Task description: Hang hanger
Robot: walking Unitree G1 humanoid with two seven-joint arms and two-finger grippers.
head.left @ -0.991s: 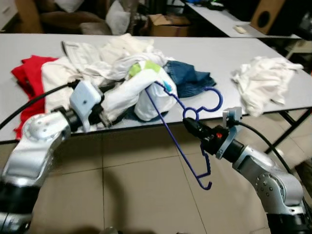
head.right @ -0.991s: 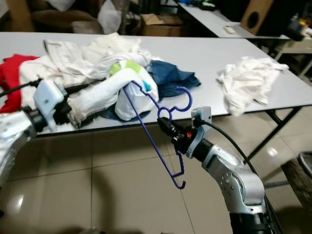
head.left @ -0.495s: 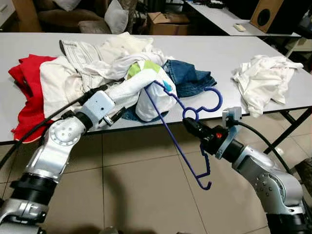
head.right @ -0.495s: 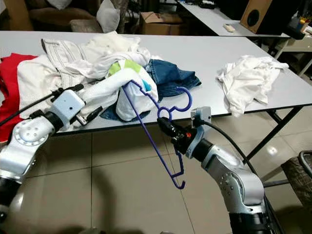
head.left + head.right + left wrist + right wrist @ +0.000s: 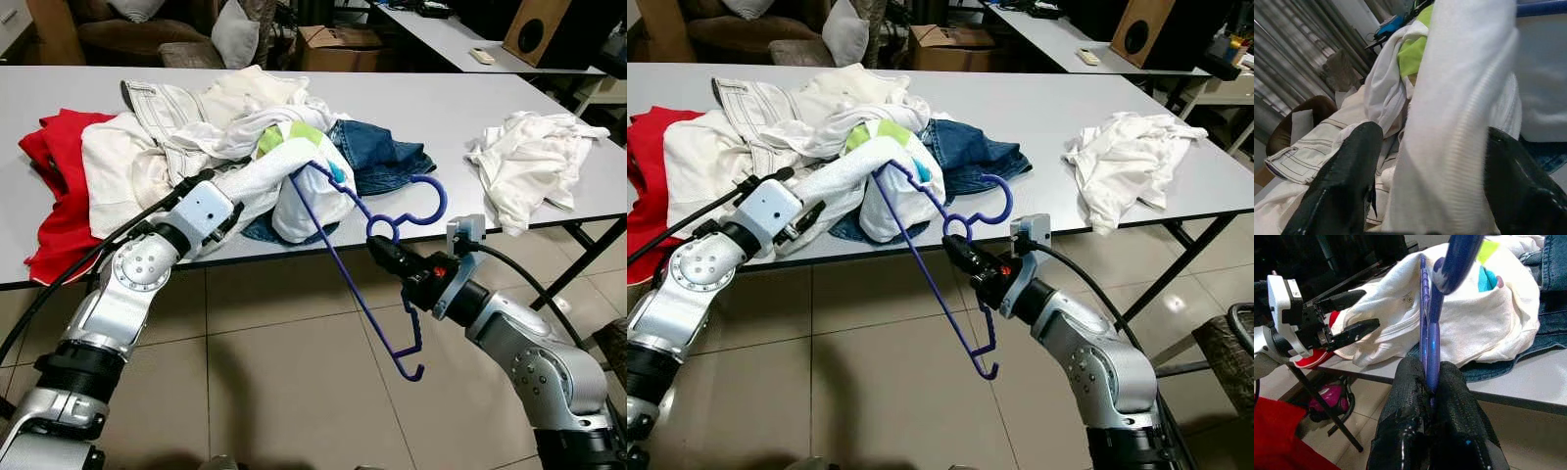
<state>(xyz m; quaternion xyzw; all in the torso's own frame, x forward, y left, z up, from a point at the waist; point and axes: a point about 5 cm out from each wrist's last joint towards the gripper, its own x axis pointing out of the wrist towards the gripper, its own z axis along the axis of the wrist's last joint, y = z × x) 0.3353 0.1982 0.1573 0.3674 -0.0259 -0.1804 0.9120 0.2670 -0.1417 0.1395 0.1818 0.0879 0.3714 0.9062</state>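
A blue hanger (image 5: 343, 257) is tilted off the table's front edge, hook (image 5: 432, 203) up. Its upper arm is tucked into a white garment (image 5: 294, 181) with green and blue print, and its lower end (image 5: 412, 370) hangs over the floor. My right gripper (image 5: 380, 247) is shut on the hanger's neck, as the right wrist view (image 5: 1429, 367) shows. My left gripper (image 5: 1432, 132) is open at the table edge (image 5: 228, 217). The garment's white sleeve (image 5: 1459, 122) lies between its spread fingers (image 5: 1347, 176).
The grey table (image 5: 460, 108) carries a heap of clothes: a red garment (image 5: 54, 186), cream trousers (image 5: 167, 113), blue denim (image 5: 382, 157). A separate white garment (image 5: 529, 166) lies at the right edge. A table leg (image 5: 578, 269) stands by my right arm. Below is tiled floor (image 5: 265, 372).
My left arm has dropped at the elbow and its gripper has moved right, closer along the white sleeve. The right gripper and the hanger have stayed put.
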